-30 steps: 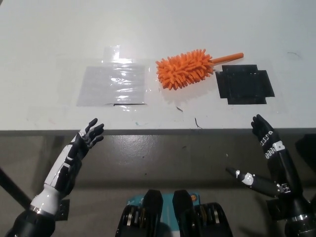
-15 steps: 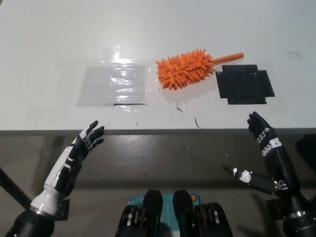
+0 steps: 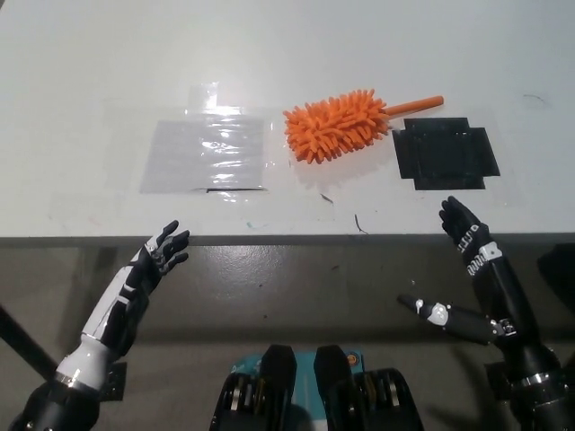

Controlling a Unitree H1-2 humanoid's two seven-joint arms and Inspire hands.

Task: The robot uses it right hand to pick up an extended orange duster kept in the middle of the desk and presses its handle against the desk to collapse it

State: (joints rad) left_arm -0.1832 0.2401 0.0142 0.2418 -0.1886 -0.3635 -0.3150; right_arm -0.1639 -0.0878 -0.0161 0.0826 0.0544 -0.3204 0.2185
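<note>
Duster [image 3: 334, 124] mid-desk, well apart from empty right robot hand [image 3: 465, 235]

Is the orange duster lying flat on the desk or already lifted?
Lying flat. The orange duster rests untouched on the white desk, handle pointing up-right. The right robot hand is open at the desk's near edge, clear of it.

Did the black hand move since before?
Yes. The right hand has crept up and leftward, over the desk edge, toward the black patch. The orange duster stayed put.
</note>
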